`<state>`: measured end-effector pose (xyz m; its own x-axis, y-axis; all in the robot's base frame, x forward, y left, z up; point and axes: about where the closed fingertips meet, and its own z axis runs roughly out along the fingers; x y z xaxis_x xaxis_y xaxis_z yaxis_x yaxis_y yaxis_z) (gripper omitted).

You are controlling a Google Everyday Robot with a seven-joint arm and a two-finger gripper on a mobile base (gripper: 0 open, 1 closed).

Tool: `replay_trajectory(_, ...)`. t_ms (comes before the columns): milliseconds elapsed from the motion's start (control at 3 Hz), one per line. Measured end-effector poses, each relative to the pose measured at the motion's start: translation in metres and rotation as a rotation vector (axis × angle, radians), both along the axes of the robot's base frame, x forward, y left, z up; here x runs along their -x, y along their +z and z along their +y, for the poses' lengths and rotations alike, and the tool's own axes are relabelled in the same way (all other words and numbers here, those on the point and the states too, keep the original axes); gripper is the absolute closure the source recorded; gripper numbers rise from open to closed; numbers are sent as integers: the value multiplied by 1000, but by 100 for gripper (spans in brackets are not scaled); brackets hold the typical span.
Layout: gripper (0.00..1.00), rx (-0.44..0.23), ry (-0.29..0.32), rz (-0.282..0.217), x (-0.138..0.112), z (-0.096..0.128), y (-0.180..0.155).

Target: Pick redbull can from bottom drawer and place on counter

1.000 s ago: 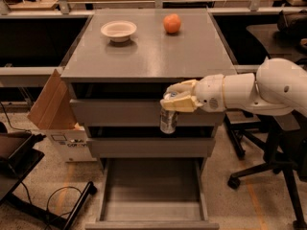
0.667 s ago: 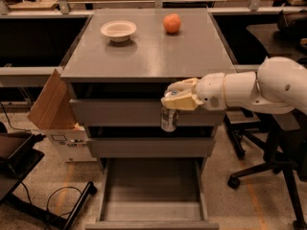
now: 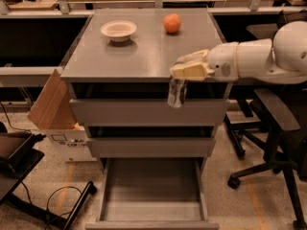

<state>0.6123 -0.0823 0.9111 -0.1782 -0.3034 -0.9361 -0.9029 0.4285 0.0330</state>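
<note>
Hanging in the air in front of the cabinet, the can (image 3: 176, 94) is held by its top end in the gripper (image 3: 186, 71). The cream fingers are closed on it, and the rest of the can dangles below them, tilted slightly. It sits across the dark gap under the counter (image 3: 134, 56) and the upper edge of the top drawer front (image 3: 144, 111), near the cabinet's right side.

Over the last second the arm has carried the can upward and a little to the right. It was lower down against the top drawer front, and now its top is about level with the counter's front edge. The bottom drawer (image 3: 151, 190) stands pulled out with nothing showing on its grey floor.

The picking half of the job looks finished, and the lift toward the top is under way. Most of the can is still below the counter's edge, so it probably needs to rise further before it can move in over the surface without knocking the lip.

The near part of the counter is bare. A white bowl (image 3: 118, 30) and an orange (image 3: 172, 23) sit well apart toward the back, so neither seems likely to get in the way of setting the can down near the front
</note>
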Motion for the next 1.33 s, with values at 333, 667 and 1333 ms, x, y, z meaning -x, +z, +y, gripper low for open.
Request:
replay_trajectory(333, 100, -30, -68, 35, -44, -24, 35)
replay_trajectory(667, 100, -38, -164, 7, -90, -48, 77)
replay_trajectory(1333, 100, 49, -331, -146, -160, -70, 132)
